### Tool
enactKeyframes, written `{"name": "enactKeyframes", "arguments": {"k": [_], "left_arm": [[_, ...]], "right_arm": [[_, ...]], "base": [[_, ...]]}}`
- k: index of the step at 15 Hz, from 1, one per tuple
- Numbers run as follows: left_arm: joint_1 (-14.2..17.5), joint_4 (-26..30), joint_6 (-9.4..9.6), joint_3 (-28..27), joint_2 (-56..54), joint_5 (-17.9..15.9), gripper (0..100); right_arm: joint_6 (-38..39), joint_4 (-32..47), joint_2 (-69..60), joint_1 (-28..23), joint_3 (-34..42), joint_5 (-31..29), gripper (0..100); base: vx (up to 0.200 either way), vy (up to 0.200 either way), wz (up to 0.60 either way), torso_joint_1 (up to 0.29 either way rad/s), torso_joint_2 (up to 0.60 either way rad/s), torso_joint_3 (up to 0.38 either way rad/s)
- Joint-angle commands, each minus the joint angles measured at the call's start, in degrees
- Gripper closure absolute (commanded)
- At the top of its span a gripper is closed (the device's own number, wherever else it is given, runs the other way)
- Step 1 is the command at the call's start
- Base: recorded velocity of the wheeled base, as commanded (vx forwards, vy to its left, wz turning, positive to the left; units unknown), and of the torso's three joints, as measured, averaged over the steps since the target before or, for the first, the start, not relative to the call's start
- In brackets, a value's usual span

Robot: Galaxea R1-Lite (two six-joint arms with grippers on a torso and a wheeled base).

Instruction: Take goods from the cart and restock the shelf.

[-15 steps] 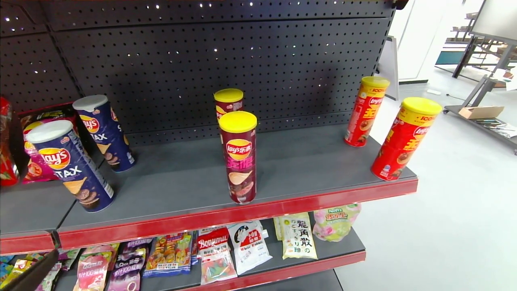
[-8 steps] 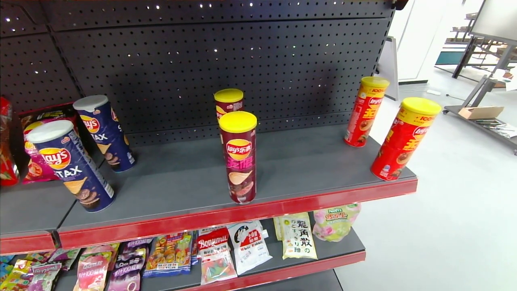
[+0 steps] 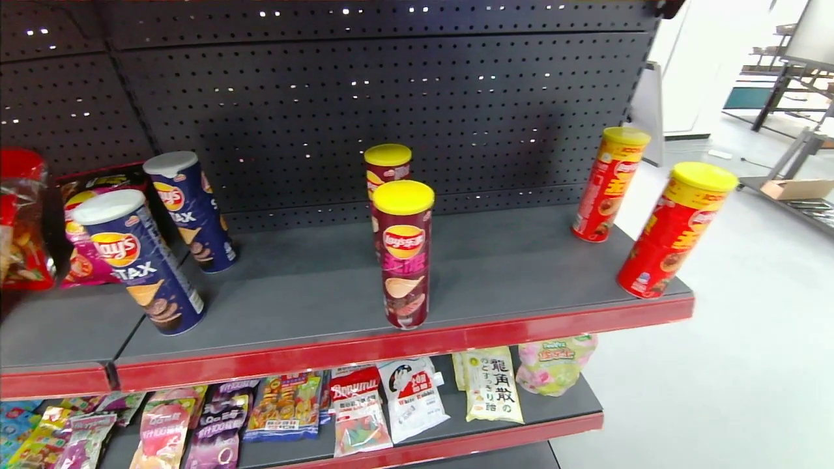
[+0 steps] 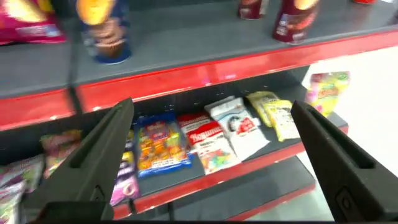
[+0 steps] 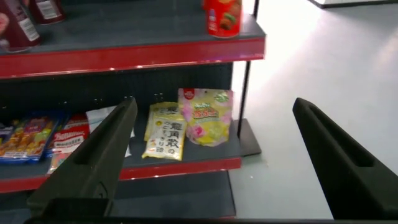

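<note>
At the left wrist: the left gripper (image 4: pixel 212 106) has its two dark fingers spread wide, with nothing between them; it faces the lower shelf (image 4: pixel 236 177).
At the right wrist: the right gripper (image 5: pixel 214 102) is likewise spread wide and empty, facing the right end of the lower shelf (image 5: pixel 180 168).
Between the left fingers: flat snack packets (image 4: pixel 205 143) lie in a row on the lower shelf.
Between the right fingers: a yellow pouch (image 5: pixel 165 132) and a pink-and-green pouch (image 5: pixel 205 115) lie side by side.
On the upper shelf (image 3: pixel 313 286), middle: two maroon cans with yellow lids stand upright, one (image 3: pixel 405 254) at the red front edge and the other (image 3: pixel 387 163) behind it.
On the upper shelf, left: two blue cans with white lids, one (image 3: pixel 140 260) near the front and one (image 3: pixel 189 208) farther back.
On the upper shelf, right: two red cans with yellow lids, the front one (image 3: pixel 674 231) at the corner and the rear one (image 3: pixel 609 185) close to the pegboard (image 3: pixel 391 98).
Far left: a red chip bag (image 3: pixel 23 221) and a pink bag (image 3: pixel 81 260) sit on the neighbouring shelf section.
</note>
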Motion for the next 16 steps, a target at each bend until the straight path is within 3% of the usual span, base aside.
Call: {"name": "enactKeyframes", "arguments": {"k": [1,7,12,13,14,16], "left_arm": [[0.0,0.0,0.03,0.0,0.0,0.0,0],[0.0,-0.1,0.2,0.1,0.0,0.2,0],[0.0,-3.3,-0.5,1.5,0.0,6.9,0],[0.0,-5.0,-1.64,3.2,0.0,13.2,0],[0.0,-5.6,-1.82,3.9,0.0,14.2,0],[0.0,-5.6,0.99,3.9,0.0,11.3,0]], "right_arm": [[0.0,0.0,0.1,0.0,0.0,0.0,0],[0.0,0.0,0.1,0.0,0.0,0.2,0],[0.1,0.0,0.1,0.0,0.0,0.0,0],[0.1,0.0,0.1,0.1,0.0,0.0,0],[0.1,0.0,0.1,0.0,0.0,0.0,0],[0.1,0.0,0.1,0.0,0.0,0.0,0]], "base": [[0.0,0.0,0.6,0.007,0.01,-0.002],[0.0,0.0,0.1,0.001,0.0,0.001],[0.0,0.0,0.0,0.0,0.0,0.0],[0.0,0.0,0.0,0.0,0.0,0.0],[0.0,0.0,0.0,0.0,0.0,0.0],[0.0,0.0,0.0,0.0,0.0,0.0]]}}
